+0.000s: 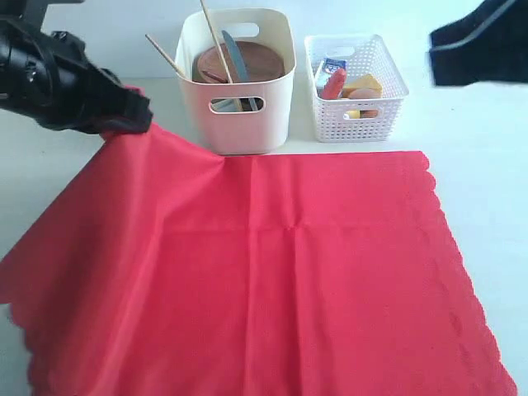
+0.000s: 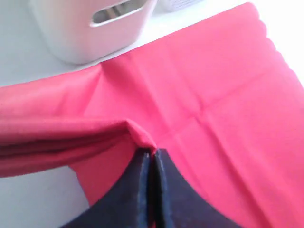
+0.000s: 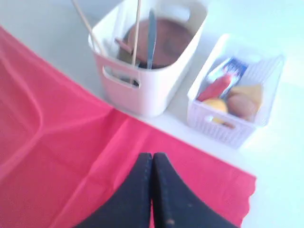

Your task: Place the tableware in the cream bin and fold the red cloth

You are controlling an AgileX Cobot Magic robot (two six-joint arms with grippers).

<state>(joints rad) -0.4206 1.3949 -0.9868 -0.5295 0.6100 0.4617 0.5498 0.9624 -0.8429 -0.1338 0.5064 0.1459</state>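
The left tool [image 2: 151, 156] gripped the far left corner of the red cloth [image 1: 272, 264], raised near the cream bin [image 1: 247, 128]; the right tool [image 3: 152, 159] hung clenched and empty.

High exterior, close downward wrists, sharing cream bin [image 1: 239, 128]

Near edge of red cloth [image 1: 272, 272] out of frame, cream bin [image 1: 239, 132] depths unseen

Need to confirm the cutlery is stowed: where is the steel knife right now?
In the exterior view the steel knife stands in the cream bin, just left of centre, against the brown plate beside a chopstick.
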